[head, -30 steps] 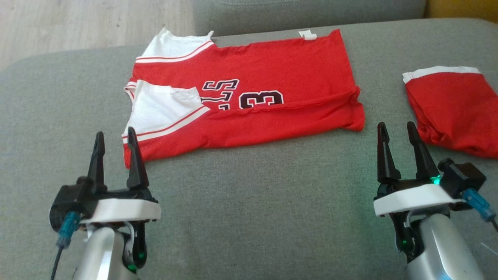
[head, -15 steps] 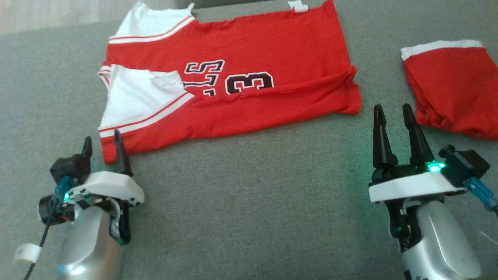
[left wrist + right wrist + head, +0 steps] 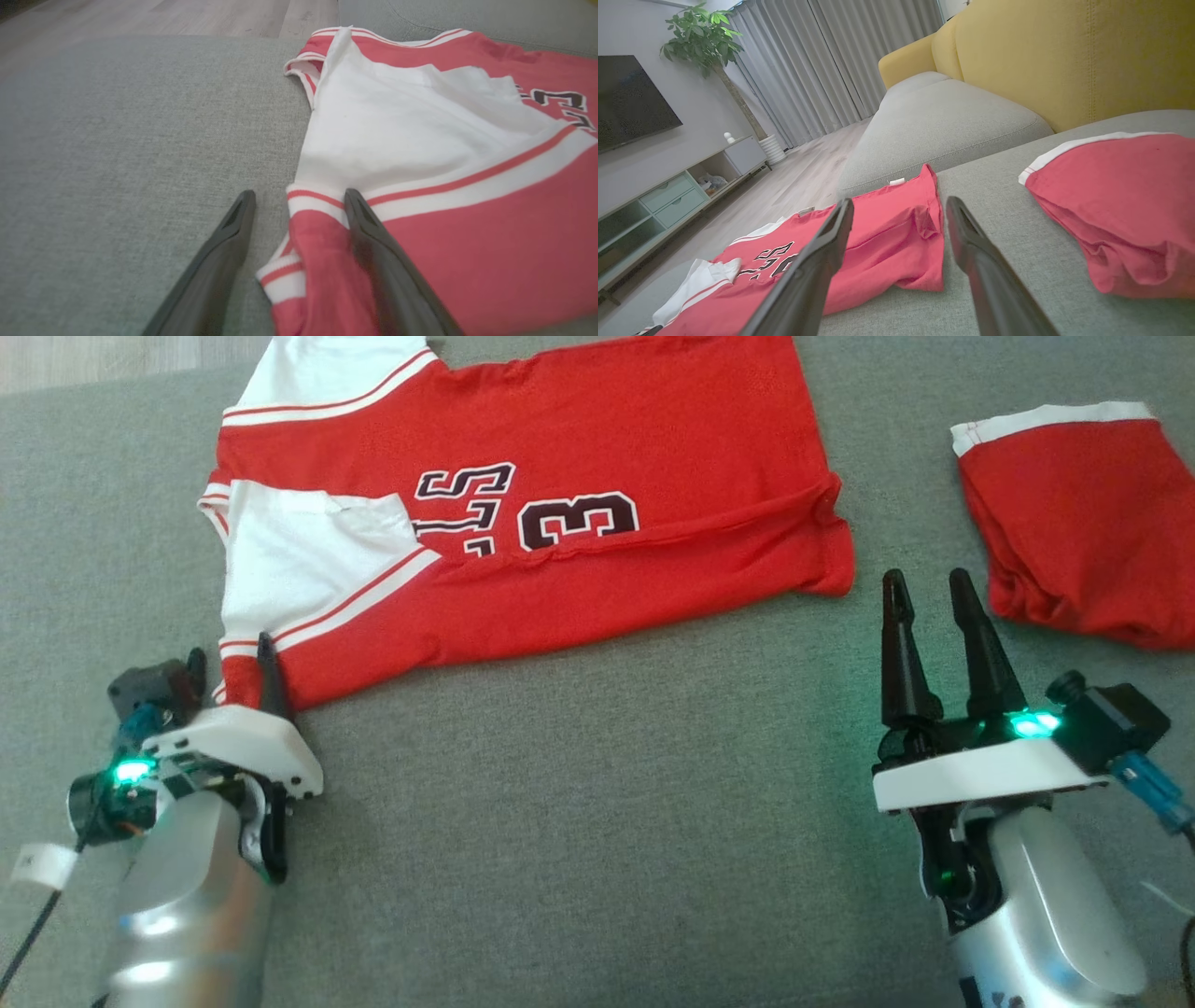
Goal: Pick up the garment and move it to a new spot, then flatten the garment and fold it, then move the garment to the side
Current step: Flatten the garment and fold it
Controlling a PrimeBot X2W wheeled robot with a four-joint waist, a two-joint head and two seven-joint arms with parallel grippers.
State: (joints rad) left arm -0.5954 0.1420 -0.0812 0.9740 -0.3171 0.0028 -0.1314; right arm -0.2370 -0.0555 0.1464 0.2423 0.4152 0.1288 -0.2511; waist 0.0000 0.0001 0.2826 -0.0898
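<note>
Jersey (image 3: pixel 560 523), red with white shoulder panels, lies spread but rumpled at twelve o'clock on the grey cushion (image 3: pixel 597 821). It looks light, thin and limp, likely to sag and let its layers slide, so a hemmed corner seems the best hold. Its eight o'clock corner sits between the spread fingers of the left gripper (image 3: pixel 231 658), not yet pinched. The right gripper (image 3: pixel 927 581), spread and empty, hovers at four o'clock near the hem. A second red garment (image 3: pixel 1074 513) rests at two o'clock.
</note>
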